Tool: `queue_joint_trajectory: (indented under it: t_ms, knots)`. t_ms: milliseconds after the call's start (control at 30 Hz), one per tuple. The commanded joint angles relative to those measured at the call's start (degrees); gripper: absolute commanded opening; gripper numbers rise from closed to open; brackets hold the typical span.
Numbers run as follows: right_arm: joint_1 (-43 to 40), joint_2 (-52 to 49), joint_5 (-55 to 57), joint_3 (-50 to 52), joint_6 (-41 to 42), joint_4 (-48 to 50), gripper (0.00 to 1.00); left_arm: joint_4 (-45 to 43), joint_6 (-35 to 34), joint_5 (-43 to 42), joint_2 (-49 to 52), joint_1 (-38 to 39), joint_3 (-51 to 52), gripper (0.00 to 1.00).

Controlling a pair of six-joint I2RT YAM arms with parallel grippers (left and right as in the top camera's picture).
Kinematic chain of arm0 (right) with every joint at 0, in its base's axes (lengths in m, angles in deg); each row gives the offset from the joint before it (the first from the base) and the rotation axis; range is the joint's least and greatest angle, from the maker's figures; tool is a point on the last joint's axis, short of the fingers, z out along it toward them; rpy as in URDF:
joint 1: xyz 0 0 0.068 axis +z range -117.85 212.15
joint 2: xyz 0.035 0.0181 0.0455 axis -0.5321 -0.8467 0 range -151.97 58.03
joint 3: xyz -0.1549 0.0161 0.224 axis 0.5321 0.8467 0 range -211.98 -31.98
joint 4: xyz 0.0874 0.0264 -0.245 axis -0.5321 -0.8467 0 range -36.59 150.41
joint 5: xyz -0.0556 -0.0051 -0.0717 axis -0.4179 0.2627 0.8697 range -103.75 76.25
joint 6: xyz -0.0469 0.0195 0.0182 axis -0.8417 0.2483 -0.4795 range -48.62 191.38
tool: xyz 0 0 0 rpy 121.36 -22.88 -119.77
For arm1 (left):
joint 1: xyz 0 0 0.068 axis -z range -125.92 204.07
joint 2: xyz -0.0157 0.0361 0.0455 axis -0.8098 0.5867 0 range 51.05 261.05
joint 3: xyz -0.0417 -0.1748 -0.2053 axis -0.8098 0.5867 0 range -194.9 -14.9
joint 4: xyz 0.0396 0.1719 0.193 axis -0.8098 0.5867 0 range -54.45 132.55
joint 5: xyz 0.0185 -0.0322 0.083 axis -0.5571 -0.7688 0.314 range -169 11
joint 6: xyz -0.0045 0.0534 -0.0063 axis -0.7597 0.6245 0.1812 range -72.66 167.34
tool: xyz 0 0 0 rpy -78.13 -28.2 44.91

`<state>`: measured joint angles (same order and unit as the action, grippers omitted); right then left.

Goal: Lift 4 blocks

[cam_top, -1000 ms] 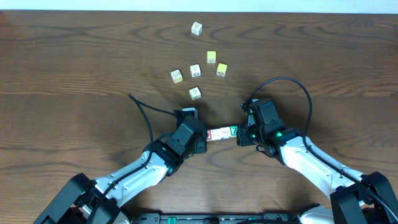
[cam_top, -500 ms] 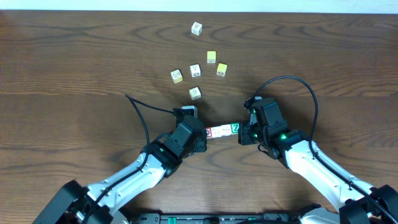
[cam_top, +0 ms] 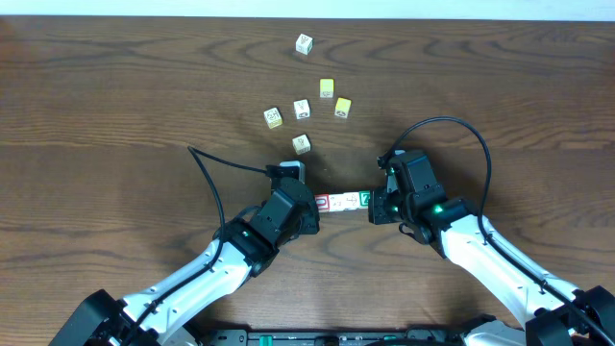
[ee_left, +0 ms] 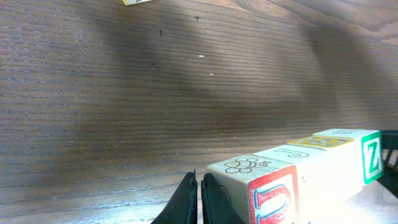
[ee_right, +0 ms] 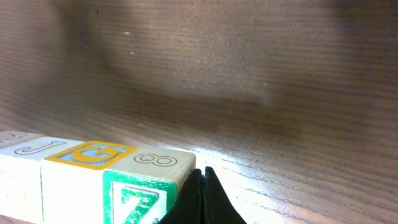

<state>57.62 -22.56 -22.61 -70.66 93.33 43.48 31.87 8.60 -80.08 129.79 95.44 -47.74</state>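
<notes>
Four blocks (cam_top: 343,202) form one straight row held endwise between my two grippers. The red-faced block (cam_top: 323,203) is at the left end and the green Z block (cam_top: 364,200) at the right, with two white-faced ones between. My left gripper (cam_top: 310,207) is shut, its fingertips side-on against the red-faced block (ee_left: 273,198). My right gripper (cam_top: 375,205) is shut too, pressed against the green Z block (ee_right: 142,198). In the left wrist view the left gripper (ee_left: 199,200) shows no gap; the right gripper (ee_right: 203,198) looks the same. The row seems to hang just above the table.
Several loose cubes lie farther back: a white one (cam_top: 304,43), two yellow ones (cam_top: 327,87) (cam_top: 342,107), a white one (cam_top: 302,108), a yellowish one (cam_top: 273,117) and one nearest the row (cam_top: 302,143). A black cable (cam_top: 207,178) loops beside the left arm.
Both grippers and the row between them have risen slightly. The row stays straight. The loose cubes have not moved.
</notes>
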Motion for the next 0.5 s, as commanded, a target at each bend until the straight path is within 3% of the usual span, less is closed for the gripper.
queue_joint_trajectory:
  t_ms: [0, 467]
  knots:
    - [3.89, 0.9, -15.45, -2.97, 0.31, 1.05, 0.01, -2.6, 0.55, -8.35, -1.07, 2.38, -5.03, 0.07]
    - [3.89, 3.56, -15.39, -3.02, 0.31, 0.79, 0.01, -2.58, 0.57, -8.37, -1.07, 2.38, -6.01, 0.07]
